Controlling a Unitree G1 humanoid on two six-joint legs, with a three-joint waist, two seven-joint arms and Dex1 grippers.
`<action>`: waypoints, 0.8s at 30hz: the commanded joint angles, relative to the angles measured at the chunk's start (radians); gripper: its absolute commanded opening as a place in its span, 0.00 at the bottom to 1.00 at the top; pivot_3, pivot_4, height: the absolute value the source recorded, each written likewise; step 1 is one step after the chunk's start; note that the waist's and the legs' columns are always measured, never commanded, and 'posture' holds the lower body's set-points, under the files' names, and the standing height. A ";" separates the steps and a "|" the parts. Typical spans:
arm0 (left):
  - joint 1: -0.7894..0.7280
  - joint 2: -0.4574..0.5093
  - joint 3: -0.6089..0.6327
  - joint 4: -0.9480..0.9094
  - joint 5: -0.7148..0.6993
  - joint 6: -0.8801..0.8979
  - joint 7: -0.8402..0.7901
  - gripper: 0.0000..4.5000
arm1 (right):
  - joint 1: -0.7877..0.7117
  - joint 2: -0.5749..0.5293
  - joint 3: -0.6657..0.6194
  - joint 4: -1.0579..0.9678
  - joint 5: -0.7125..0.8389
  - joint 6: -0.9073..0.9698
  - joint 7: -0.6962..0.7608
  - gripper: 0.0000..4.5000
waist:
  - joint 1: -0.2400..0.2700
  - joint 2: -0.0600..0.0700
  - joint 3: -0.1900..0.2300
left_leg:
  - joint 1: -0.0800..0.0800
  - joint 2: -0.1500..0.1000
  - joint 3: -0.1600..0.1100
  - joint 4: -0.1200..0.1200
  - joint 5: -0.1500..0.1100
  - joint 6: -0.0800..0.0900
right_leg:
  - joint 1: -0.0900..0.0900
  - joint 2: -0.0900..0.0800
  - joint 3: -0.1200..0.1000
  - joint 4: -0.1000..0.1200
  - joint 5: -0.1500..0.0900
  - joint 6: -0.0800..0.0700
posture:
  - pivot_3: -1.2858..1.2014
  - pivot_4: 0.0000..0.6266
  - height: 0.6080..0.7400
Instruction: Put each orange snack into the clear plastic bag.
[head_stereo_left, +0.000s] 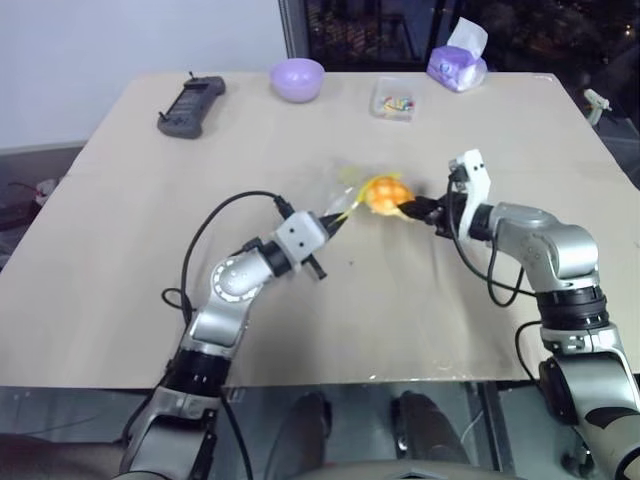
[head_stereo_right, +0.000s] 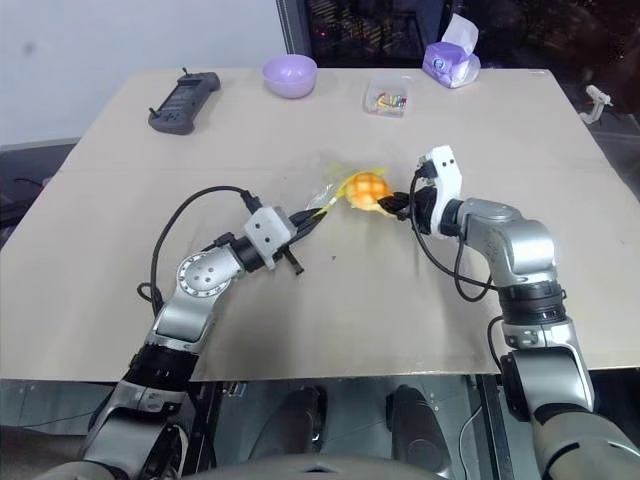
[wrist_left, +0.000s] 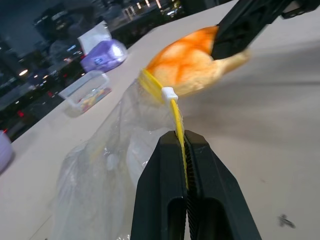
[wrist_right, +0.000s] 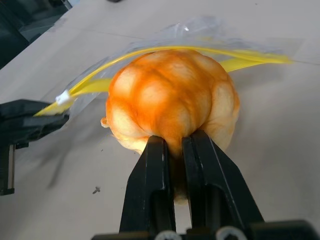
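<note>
Lilac bowl (head_stereo_left: 298, 78), remote (head_stereo_left: 191, 105), tissue pack (head_stereo_left: 457, 66)

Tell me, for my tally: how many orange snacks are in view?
1: the snack is pinched in the right gripper at the bag mouth, mid-table. None visibly hidden.

I hold both arms forward over the table, the wrists turned toward each other. My left gripper (wrist_left: 184, 150) is closed tight on the yellow strip of the bag (wrist_left: 105, 175). My right gripper (wrist_right: 177, 147) is pinching the orange snack (wrist_right: 170, 97), facing the left one.
</note>
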 joint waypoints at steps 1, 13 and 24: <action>0.001 0.012 -0.014 -0.042 -0.012 -0.046 -0.033 0.00 | -0.033 -0.024 -0.012 0.006 0.007 -0.019 0.030 0.01 | 0.000 0.000 0.000 | 0.000 0.000 0.000 0.000 0.000 0.000 | 0.000 0.000 0.000 0.000 0.000 0.000 | 0.52 0.24 1.00; -0.014 0.008 -0.019 -0.016 -0.019 -0.070 -0.056 0.00 | -0.012 -0.110 -0.010 0.010 0.097 -0.050 0.293 0.01 | 0.000 0.000 0.000 | 0.000 0.000 0.000 0.000 0.000 0.000 | 0.000 0.000 0.000 0.000 0.000 0.000 | 0.52 0.24 1.00; -0.016 -0.004 -0.042 -0.028 -0.083 -0.087 -0.148 0.00 | -0.101 -0.091 -0.003 0.266 -0.008 -0.116 0.223 0.01 | 0.000 0.000 0.000 | 0.000 0.000 0.000 0.000 0.000 0.000 | 0.000 0.000 0.000 -0.001 0.000 0.000 | 0.52 0.24 1.00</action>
